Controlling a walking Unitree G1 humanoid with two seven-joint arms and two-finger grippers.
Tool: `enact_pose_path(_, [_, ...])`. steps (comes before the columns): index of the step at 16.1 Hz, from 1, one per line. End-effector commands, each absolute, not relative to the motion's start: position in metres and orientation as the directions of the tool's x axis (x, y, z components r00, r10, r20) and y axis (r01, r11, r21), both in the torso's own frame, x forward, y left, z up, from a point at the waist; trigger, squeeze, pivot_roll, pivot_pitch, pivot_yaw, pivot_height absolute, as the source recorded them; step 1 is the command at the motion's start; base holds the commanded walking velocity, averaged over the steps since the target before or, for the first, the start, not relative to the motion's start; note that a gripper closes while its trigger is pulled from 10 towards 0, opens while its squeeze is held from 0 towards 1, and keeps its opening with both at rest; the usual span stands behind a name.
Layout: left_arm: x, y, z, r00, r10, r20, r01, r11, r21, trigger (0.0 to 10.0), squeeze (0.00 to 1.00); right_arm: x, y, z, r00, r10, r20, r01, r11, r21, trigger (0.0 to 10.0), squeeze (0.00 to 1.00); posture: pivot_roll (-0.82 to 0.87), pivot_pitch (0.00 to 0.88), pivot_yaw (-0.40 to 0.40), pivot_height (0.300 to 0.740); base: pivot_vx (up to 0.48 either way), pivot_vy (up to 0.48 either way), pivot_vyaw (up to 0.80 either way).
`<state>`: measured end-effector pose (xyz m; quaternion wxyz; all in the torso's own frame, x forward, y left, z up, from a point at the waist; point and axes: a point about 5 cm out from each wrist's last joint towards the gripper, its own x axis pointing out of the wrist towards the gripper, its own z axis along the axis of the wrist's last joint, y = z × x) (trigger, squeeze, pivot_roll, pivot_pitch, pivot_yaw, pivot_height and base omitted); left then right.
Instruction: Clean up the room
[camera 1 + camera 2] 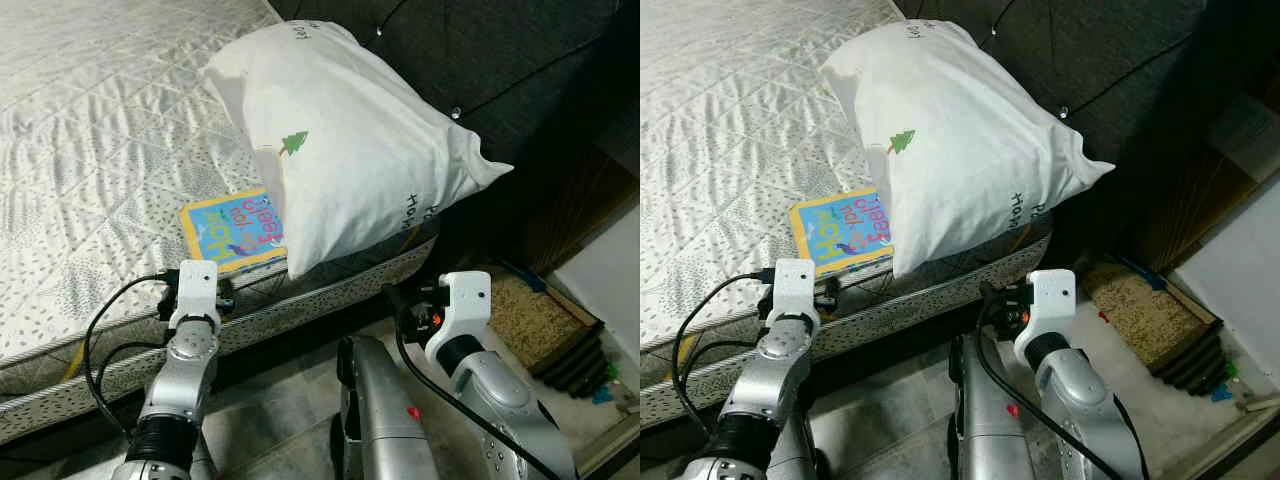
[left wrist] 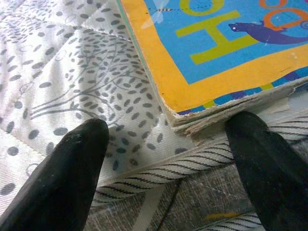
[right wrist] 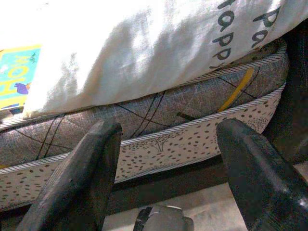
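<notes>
At the bed's near edge | left end effector (image 2: 163, 144) spread wide, fingertips just short of the frayed corner of the blue-and-yellow cardboard picture book (image 1: 232, 232) lying on the grey quilted mattress (image 1: 90, 150) | large white fabric pillow (image 1: 340, 140) overlapped the book's far side | right end effector (image 3: 166, 159) spread, facing the mattress side below the pillow

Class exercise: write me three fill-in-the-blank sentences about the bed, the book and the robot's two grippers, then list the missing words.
1. The white pillow partly covers a picture ____ on the mattress.
2. The left gripper has its fingers ____, by the book's worn corner.
3. The right gripper faces the mattress's ____.

Missing words: book; open; side
</notes>
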<state>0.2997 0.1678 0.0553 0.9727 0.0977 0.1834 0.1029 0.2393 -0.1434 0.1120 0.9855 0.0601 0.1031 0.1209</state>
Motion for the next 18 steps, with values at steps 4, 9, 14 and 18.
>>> enact_pose_path(4, [0.295,0.181,0.045,0.879,0.291,-0.379,-0.206,0.946,0.250,10.0,0.00,0.241,-0.145,0.112,0.953,0.240,-0.186,-0.216,0.967,0.138,10.0,0.00,-0.12,0.113,-0.061,0.499,0.000,0.000,0.00])
enact_pose_path(9, [0.295,0.171,0.045,0.887,0.257,-0.383,-0.183,0.959,0.218,10.0,0.00,0.243,-0.145,0.111,0.953,0.241,-0.183,-0.219,0.966,0.136,10.0,0.00,-0.11,0.111,-0.064,0.499,0.000,0.000,0.00])
enact_pose_path(14, [0.290,0.148,0.044,0.901,0.178,-0.396,-0.109,0.976,0.189,10.0,0.00,0.245,-0.145,0.111,0.954,0.242,-0.178,-0.220,0.966,0.135,10.0,0.00,-0.11,0.103,-0.060,0.499,0.000,0.000,0.00])
enact_pose_path(18, [0.285,0.130,0.051,0.916,0.113,-0.386,-0.048,0.983,0.175,10.0,0.00,0.251,-0.143,0.110,0.955,0.246,-0.168,-0.225,0.965,0.133,10.0,0.00,-0.09,0.075,-0.056,0.499,0.000,0.000,0.00])
